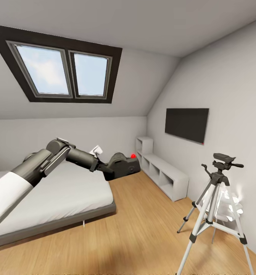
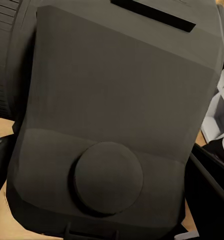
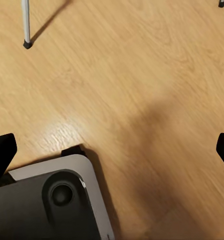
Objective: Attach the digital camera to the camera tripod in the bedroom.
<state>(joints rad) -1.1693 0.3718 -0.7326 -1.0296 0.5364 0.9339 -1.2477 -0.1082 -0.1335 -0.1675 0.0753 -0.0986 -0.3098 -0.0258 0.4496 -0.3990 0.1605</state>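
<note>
My left arm reaches out over the bed's corner, and its left gripper (image 1: 111, 170) is shut on the digital camera (image 1: 124, 165). The camera is black, with its red button (image 1: 133, 156) on top. In the left wrist view the dark camera body (image 2: 117, 110) sits very close between the fingers (image 2: 214, 187). The camera tripod (image 1: 215, 198) stands on the wood floor at the right, silver-legged, its black pan head (image 1: 223, 160) bare. It is well apart from the camera. My right gripper (image 3: 112, 150) hangs open over the floor, and one tripod leg (image 3: 25, 22) stands beyond it.
A grey-framed bed (image 1: 59, 198) lies at the left. Low white cube shelves (image 1: 162, 172) run along the right wall under a wall TV (image 1: 187, 124). A white lamp (image 1: 229, 204) stands behind the tripod. A skylight (image 1: 63, 70) is set in the sloped wall. My own base (image 3: 51, 200) is below.
</note>
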